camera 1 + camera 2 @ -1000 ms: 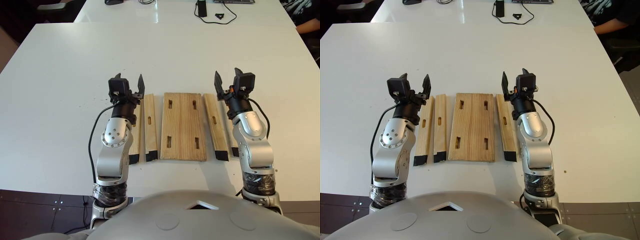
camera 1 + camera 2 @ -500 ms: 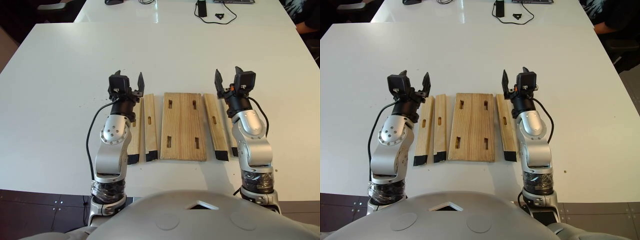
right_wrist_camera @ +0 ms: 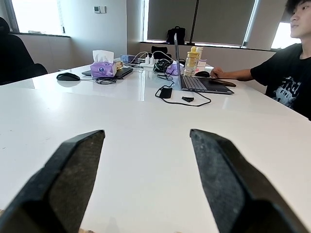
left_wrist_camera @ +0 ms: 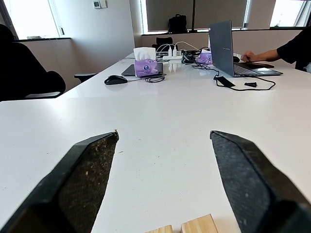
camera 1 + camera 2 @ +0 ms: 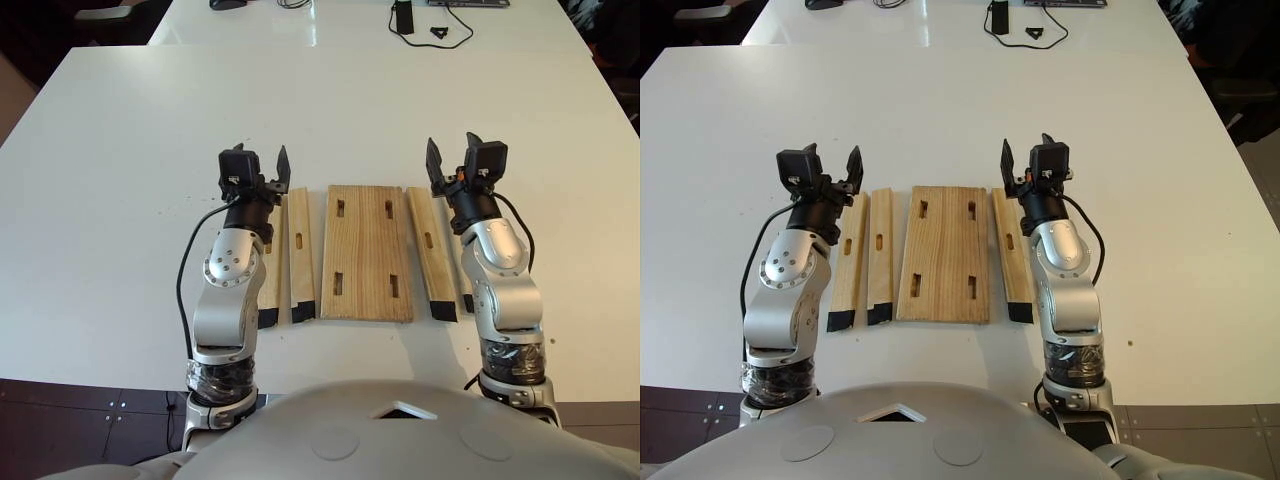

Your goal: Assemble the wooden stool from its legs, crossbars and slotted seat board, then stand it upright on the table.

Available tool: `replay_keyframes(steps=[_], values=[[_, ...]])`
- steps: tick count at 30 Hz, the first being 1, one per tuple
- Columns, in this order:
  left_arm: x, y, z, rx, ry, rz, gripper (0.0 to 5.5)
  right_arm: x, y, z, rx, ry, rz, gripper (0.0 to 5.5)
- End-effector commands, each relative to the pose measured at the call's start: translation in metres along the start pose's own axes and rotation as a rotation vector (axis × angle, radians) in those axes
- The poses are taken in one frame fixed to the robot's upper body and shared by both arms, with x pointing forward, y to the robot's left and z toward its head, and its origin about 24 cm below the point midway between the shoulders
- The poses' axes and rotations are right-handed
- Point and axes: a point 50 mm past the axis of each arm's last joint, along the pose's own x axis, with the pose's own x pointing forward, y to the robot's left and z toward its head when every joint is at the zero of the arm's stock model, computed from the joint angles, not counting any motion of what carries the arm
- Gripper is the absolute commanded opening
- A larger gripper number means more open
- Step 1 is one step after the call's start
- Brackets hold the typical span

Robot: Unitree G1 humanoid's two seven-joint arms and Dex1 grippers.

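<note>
Seat board (image 5: pixel 367 252) flat, fingers (image 5: pixel 283 168) spread

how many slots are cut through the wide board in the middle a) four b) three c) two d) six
a, the seat board shows four slots, a pair toward its far end and a pair toward its near end.
</note>
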Motion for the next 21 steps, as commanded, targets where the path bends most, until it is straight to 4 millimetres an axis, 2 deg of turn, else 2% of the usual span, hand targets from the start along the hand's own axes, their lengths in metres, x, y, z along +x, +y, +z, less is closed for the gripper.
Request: replay_keyframes(steps=[1, 14, 17, 21], values=[[0.001, 0.003, 0.002, 0.014, -0.004, -0.002, 3.50, 0.002, 0.001, 0.000, 0.018, 0.001, -0.004, 3.22], [0.004, 0.013, 0.004, 0.054, 0.003, 0.015, 3.50, 0.002, 0.003, -0.002, 0.009, 0.010, -0.001, 3.22], [-0.010, 0.020, 0.004, 0.099, 0.043, -0.017, 3.50, -0.001, 0.000, -0.001, 0.011, 0.006, -0.025, 3.22], [-0.039, 0.044, 0.004, 0.123, 0.166, -0.013, 3.50, -0.013, -0.009, -0.005, 0.004, 0.025, -0.080, 3.22]])
